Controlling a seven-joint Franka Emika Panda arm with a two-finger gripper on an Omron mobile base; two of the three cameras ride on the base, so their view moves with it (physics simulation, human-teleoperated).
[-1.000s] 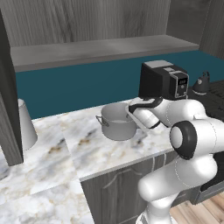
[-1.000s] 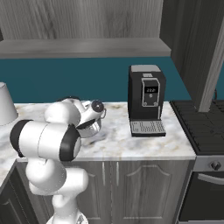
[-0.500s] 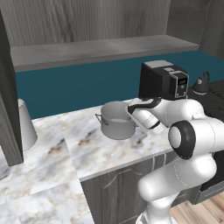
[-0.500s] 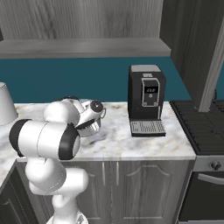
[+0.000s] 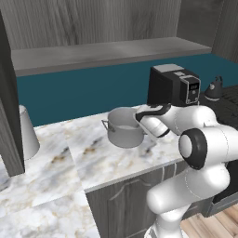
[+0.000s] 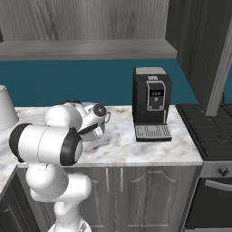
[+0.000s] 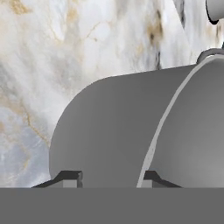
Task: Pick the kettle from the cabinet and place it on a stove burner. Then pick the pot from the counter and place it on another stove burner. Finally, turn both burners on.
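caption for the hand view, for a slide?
Gripper straddling the grey pot's rim, one fingertip outside the wall and one inside, over the marble counter.

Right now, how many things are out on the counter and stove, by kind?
Pots: 1, the pot on the counter
Kettles: 1, the kettle on the stove
Coffee machines: 1, the coffee machine
White cone-shaped objects: 1, the white cone-shaped object
Total: 4

Even bright render, soft shadows, sharp, no glare/blur
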